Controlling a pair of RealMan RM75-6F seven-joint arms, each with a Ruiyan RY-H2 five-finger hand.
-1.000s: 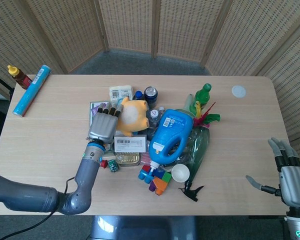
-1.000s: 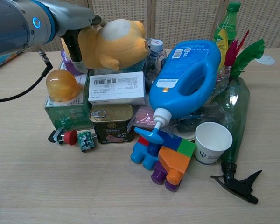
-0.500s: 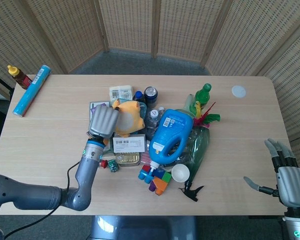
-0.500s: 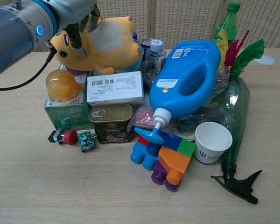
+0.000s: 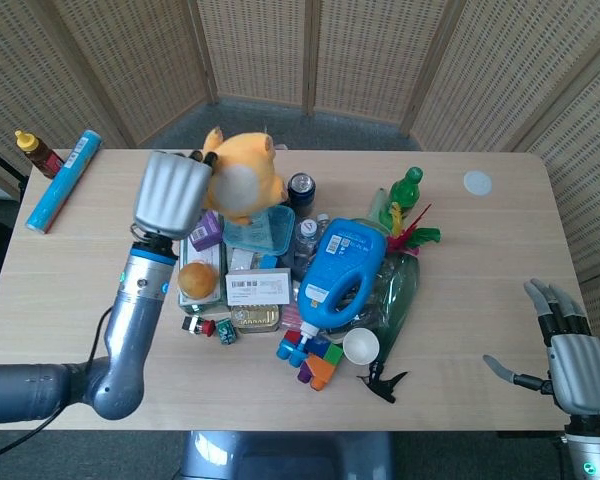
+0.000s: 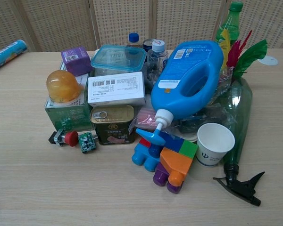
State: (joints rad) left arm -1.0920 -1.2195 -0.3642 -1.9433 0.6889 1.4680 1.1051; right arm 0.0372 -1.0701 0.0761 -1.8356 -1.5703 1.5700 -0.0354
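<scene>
Left hand [image 5: 168,192] raised above the clutter, fingers wrapped around a yellow plush toy [image 5: 242,184] held clear of the pile; toy blurred, face not discernible, grip side hidden behind the back of the hand. Both absent from the chest view. Directly below: teal-lidded container [image 6: 119,58], purple box [image 6: 76,60], amber dome [image 6: 62,85] on a green box, white labelled box [image 6: 116,89] atop a tin [image 6: 112,124]. Blue detergent jug [image 6: 191,79] leaning across the pile, hiding items behind. Right hand [image 5: 570,353] at the lower right corner over the table's right edge, partly cut off, fingers spread, holding nothing.
</scene>
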